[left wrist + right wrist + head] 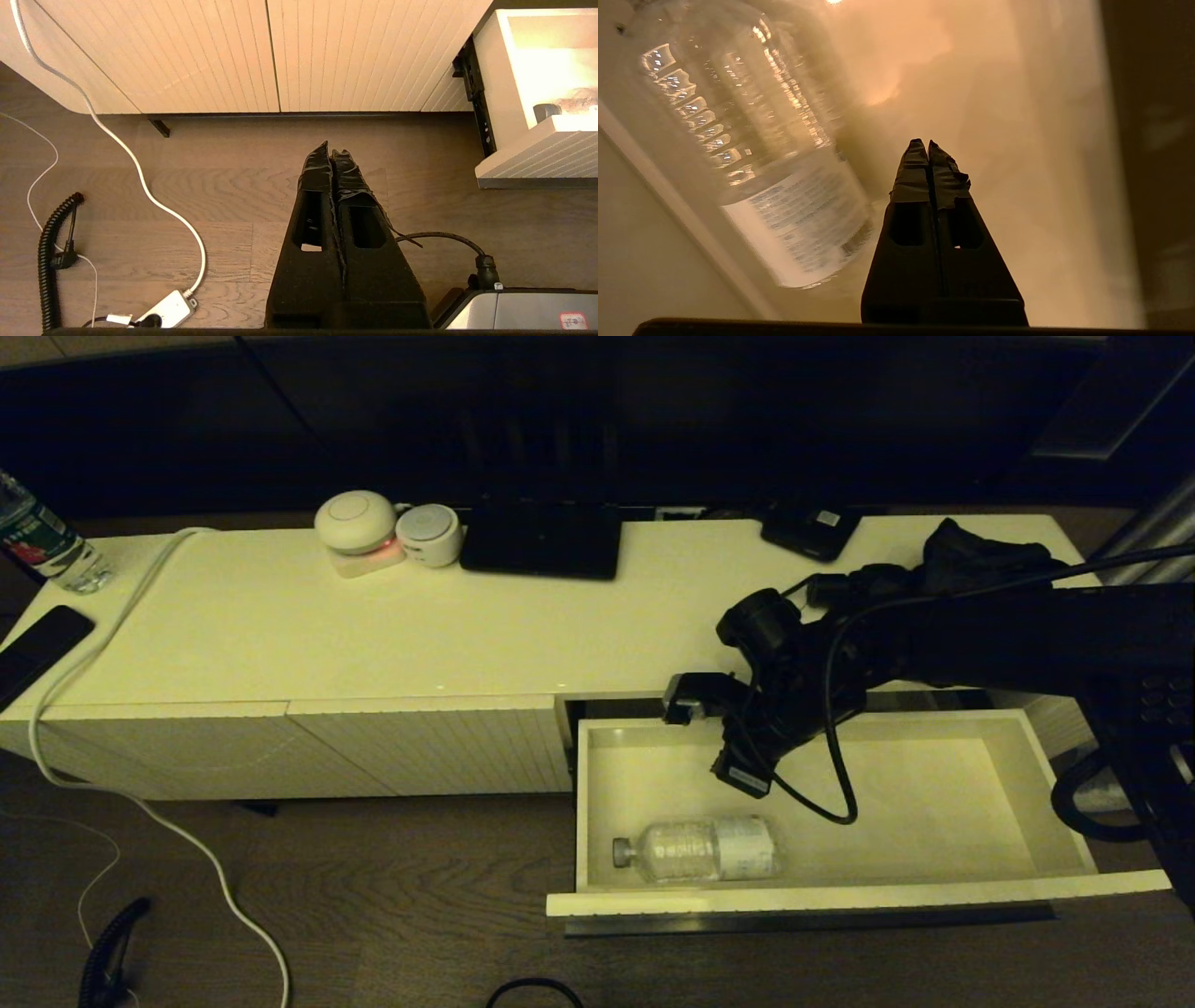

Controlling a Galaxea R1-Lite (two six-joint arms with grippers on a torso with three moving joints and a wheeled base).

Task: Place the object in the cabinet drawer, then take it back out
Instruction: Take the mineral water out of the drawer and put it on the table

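Right pincer (928,147) hangs inside the open cabinet drawer (1046,887), its fingers pressed together and gripping nothing. Just beside its tips, toward the drawer's front wall, lies the clear water bottle (698,848) on its side, apart from the fingers, with its long axis along that front wall and its grey cap toward the drawer's left end. The bottle is the only thing in the drawer. The right arm is much the nearer; a grasp would likely need the fingers to part and close across the bottle's barrel. Left pincer (331,156) is parked over the wooden floor (233,196), closed and empty, with the ribbed cabinet front beyond it.
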